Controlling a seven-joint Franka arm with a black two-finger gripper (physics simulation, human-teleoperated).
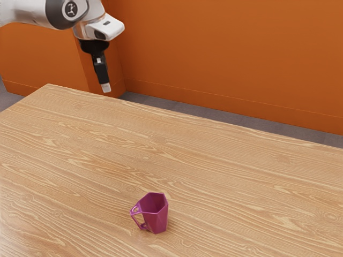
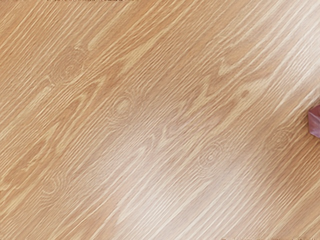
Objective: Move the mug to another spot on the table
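Observation:
A magenta faceted mug [image 1: 151, 212] stands upright on the wooden table [image 1: 225, 160], near its front edge, with the handle turned toward the exterior view's left. My gripper [image 1: 105, 87] hangs high over the table's far left corner, pointing down, far from the mug and holding nothing. It is seen edge-on. In the wrist view a small sliver of the mug [image 2: 315, 122] pokes in at the picture's edge, well off to the side of the hand, and bare wood grain [image 2: 150, 125] lies under the hand.
Orange walls [image 1: 241, 48] stand behind the table, with a strip of grey floor [image 1: 225, 115] along their base. The tabletop stretches wide on every side of the mug.

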